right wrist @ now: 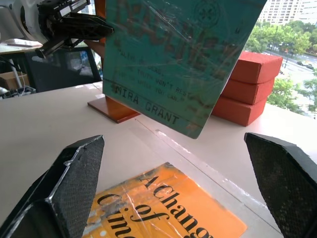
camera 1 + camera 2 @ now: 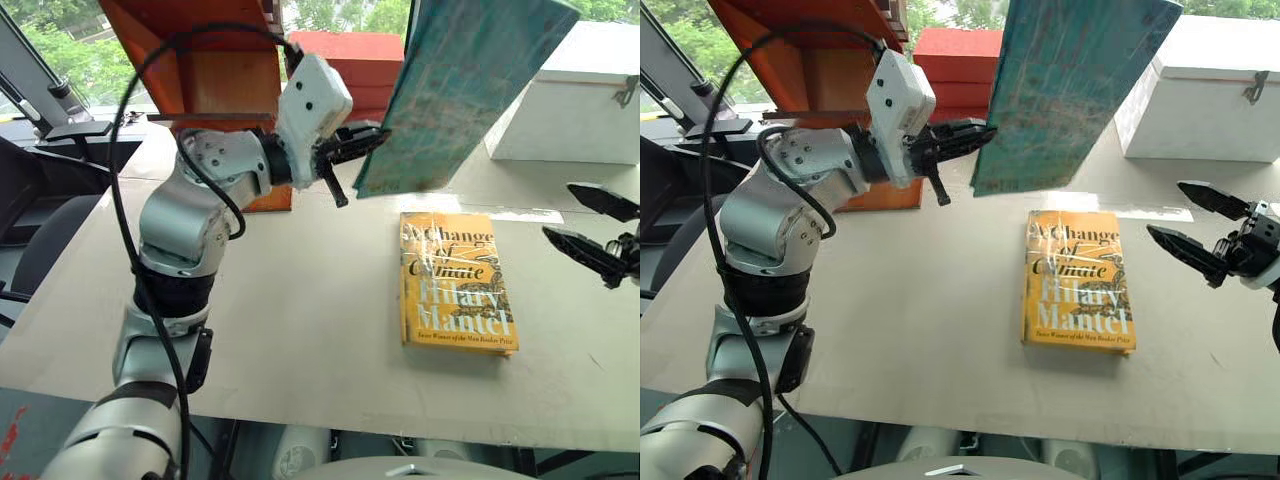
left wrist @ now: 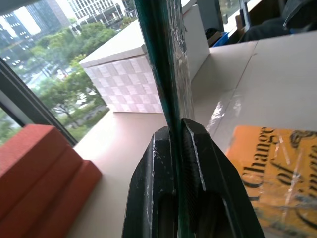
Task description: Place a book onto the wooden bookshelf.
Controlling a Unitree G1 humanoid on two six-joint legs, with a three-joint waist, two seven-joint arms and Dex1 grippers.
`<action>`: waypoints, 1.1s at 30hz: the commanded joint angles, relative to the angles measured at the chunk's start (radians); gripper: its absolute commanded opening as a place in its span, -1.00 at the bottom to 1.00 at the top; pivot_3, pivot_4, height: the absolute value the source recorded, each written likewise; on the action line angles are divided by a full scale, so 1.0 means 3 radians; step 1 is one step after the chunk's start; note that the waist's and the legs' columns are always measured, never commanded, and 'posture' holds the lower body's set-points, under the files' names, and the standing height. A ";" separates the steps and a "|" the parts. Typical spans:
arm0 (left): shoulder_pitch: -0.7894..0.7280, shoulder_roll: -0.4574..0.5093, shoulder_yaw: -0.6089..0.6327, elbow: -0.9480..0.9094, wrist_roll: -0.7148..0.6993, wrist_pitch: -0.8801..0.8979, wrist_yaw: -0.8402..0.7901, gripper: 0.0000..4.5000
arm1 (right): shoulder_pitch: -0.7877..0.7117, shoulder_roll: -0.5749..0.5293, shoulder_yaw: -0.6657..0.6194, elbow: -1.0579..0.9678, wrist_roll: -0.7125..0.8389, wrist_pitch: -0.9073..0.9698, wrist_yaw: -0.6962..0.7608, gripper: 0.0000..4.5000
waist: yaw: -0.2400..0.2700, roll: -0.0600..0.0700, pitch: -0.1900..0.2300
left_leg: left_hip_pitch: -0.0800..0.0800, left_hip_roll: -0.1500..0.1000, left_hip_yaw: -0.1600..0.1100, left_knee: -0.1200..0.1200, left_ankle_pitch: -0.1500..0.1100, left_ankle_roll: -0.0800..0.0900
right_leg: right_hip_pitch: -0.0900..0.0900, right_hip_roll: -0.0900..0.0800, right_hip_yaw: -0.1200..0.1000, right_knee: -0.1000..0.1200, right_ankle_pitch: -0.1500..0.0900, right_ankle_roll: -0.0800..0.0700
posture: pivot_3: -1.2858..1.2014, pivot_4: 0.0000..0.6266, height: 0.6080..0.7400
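My left gripper is shut on the side edge of the teal-green book and holds it up in the air, tilted, above the table. In the left wrist view the black fingers clamp the book's edge. The right wrist view shows its cover with "MIRA GRANT" on it. The reddish-brown wooden bookshelf stands at the back left, just behind the left gripper. My right gripper hovers open and empty at the right, over the table and apart from the book.
A yellow Hilary Mantel book lies flat on the pale table, below the raised book. Red-orange bricks are stacked at the back, next to the shelf. A white box sits at the back right.
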 commanded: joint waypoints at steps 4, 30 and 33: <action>-0.0232 0.0657 0.0040 0.0149 0.0965 -0.0996 0.0083 -0.96 | -0.0502 0.0059 0.0107 0.0239 0.0189 0.0165 -0.0010 1.00 | -0.0008 0.0003 0.0003 | 0.0000 0.0001 0.0004 -0.0001 0.0000 0.0001 | -0.0004 0.0004 0.0002 0.0001 0.0000 0.0000 | 0.03 -0.52 0.67; 0.1546 0.1935 0.0965 -0.0182 0.2114 -0.0633 -0.0050 -0.96 | -0.1539 0.0415 0.0525 0.1099 0.0115 0.0331 0.0372 1.00 | -0.0021 -0.0006 0.0016 | -0.0007 0.0007 0.0007 -0.0003 -0.0001 0.0003 | -0.0014 0.0004 -0.0004 0.0008 0.0000 0.0002 | 0.03 -0.52 0.67; 0.1586 0.2042 0.1109 -0.0085 0.2037 -0.0714 -0.0109 -0.96 | -0.1561 0.0427 0.0521 0.1124 0.0089 0.0319 0.0403 1.00 | -0.0035 -0.0006 0.0016 | -0.0005 0.0008 0.0009 -0.0004 -0.0001 0.0003 | -0.0014 0.0004 -0.0002 0.0009 0.0000 0.0002 | 0.03 -0.52 0.67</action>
